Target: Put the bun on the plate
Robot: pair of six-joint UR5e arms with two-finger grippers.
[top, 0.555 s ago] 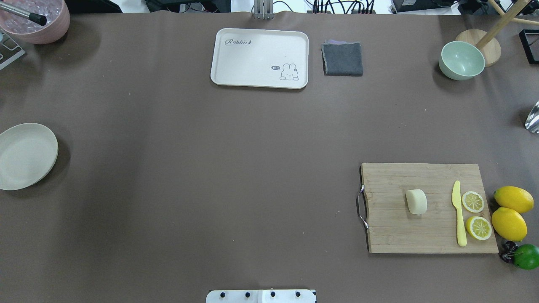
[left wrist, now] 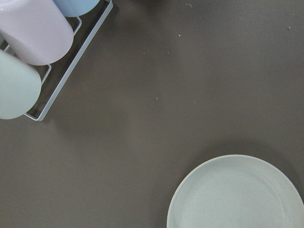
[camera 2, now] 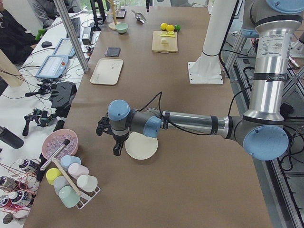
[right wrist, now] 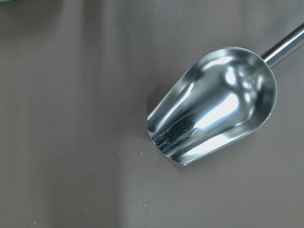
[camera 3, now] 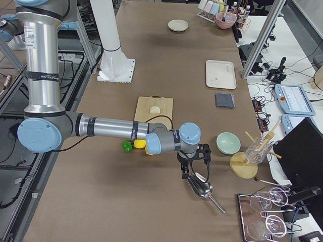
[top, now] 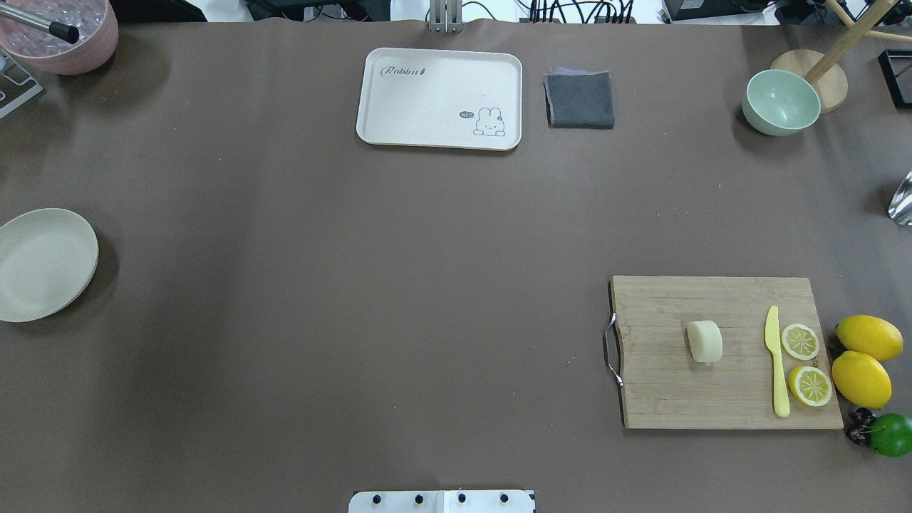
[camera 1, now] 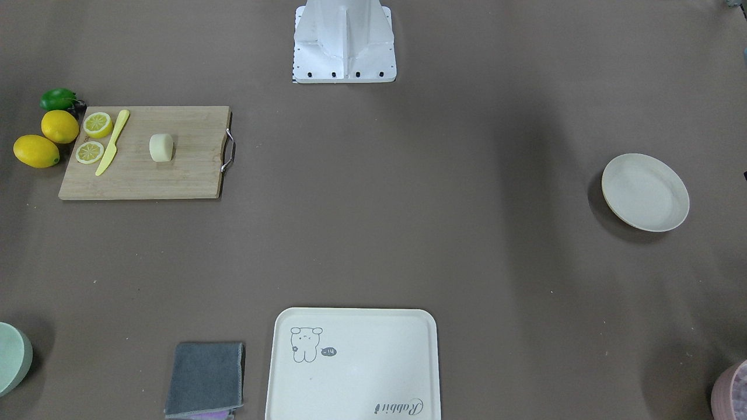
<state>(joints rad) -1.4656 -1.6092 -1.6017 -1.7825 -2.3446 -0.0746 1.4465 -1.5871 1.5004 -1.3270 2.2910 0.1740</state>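
Note:
The bun [top: 705, 341] is a small pale cream piece lying on the wooden cutting board [top: 670, 399], also seen as the bun [camera 1: 161, 147] from the front. The off-white plate [top: 43, 263] sits at the table's left edge, and the plate [left wrist: 237, 194] fills the lower right of the left wrist view. The left gripper [camera 2: 115, 150] hangs beside the plate [camera 2: 141, 145], seen only from the side, so I cannot tell its state. The right gripper [camera 3: 185, 171] hovers over a metal scoop [right wrist: 213, 104] far from the bun, and I cannot tell its state either.
A yellow knife [top: 776, 363] and two lemon halves [top: 800, 341] lie on the board, and whole lemons [top: 862, 377] and a lime [top: 890, 434] sit by it. A cream tray [top: 439, 98], grey cloth [top: 580, 100] and green bowl [top: 780, 102] line the far edge. A cup rack [left wrist: 28, 47] stands near the plate.

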